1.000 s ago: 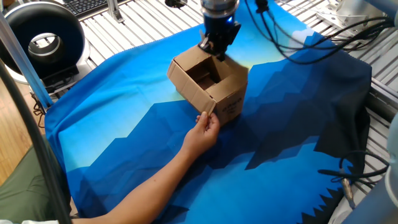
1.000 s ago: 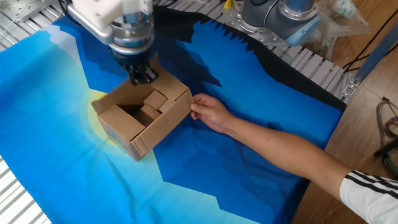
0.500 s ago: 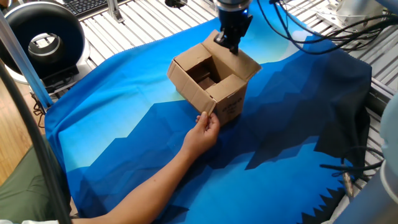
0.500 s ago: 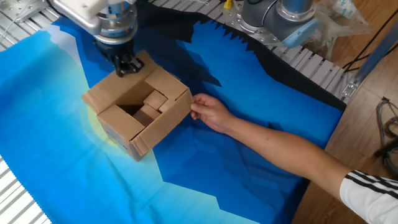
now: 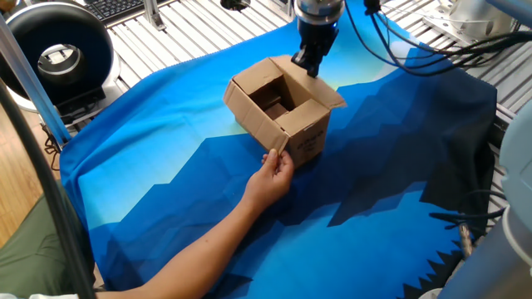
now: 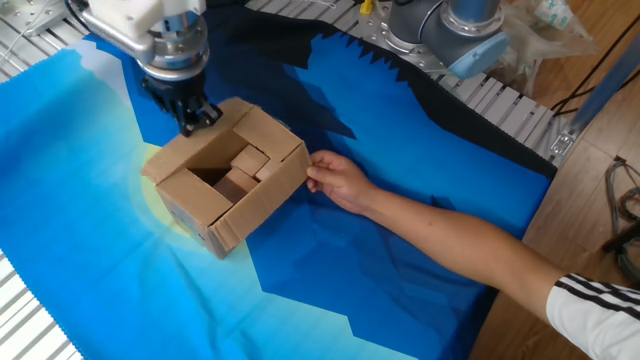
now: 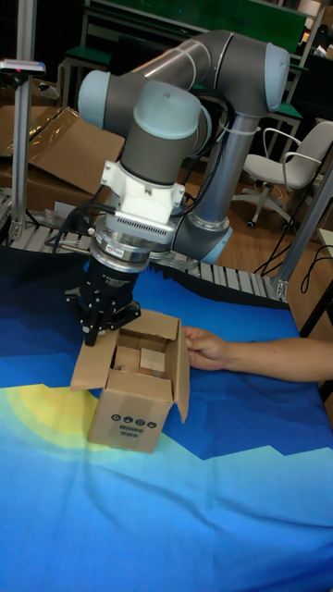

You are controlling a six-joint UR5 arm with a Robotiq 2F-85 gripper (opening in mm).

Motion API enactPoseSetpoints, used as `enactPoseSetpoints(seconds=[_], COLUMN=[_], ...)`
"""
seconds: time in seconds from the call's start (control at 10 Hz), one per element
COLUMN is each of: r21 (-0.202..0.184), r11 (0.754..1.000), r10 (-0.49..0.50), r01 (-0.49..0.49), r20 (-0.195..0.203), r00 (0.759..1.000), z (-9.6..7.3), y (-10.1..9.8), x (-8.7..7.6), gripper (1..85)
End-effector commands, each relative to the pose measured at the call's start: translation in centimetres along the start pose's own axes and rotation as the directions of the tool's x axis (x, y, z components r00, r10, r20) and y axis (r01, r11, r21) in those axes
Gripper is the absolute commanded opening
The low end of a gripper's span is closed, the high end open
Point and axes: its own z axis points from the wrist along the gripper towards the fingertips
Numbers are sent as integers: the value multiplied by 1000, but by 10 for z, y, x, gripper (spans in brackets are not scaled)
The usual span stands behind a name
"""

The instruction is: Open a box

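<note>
The brown cardboard box (image 5: pixel 281 112) (image 6: pixel 226 178) (image 7: pixel 137 393) stands on the blue cloth with its top flaps spread, and smaller cardboard pieces show inside it. Black print marks its side. My gripper (image 5: pixel 310 63) (image 6: pixel 191 121) (image 7: pixel 99 334) points down at the far edge of the box. Its fingers are close together on the outer flap (image 5: pixel 329 88) (image 7: pixel 91 363), which is folded outward. A person's hand (image 5: pixel 275 172) (image 6: pixel 338 180) (image 7: pixel 205 349) holds the opposite side of the box.
The person's forearm (image 6: pixel 450 235) lies across the blue cloth (image 5: pixel 166 191). A black round device (image 5: pixel 58 46) sits at the back left, with roller conveyor (image 5: pixel 199 25) behind. Cables (image 5: pixel 432 50) hang near the arm.
My gripper moved a little along the box's far edge and slightly lower, and the flap there folded further outward. The hand stayed in place.
</note>
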Motion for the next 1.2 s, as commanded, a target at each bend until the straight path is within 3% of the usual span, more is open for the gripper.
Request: enactPoseSetpoints(seconds=[0.0, 0.2, 0.4, 0.7, 0.9, 1.1], r21=[-41, -25, -11, -9, -7, -43], r11=[999, 1000, 1000, 1000, 1000, 997], r10=[9, 1, 4, 2, 24, 62], r01=[-8, 0, -4, -3, -24, -65], r20=[36, 34, 17, -31, -48, -55], r00=[999, 999, 1000, 1000, 999, 997], z=[15, 15, 5, -30, -49, -58], y=[14, 12, 11, 13, 27, 62], x=[-11, -8, -2, 4, 5, -1], gripper=[13, 13, 13, 13, 13, 13])
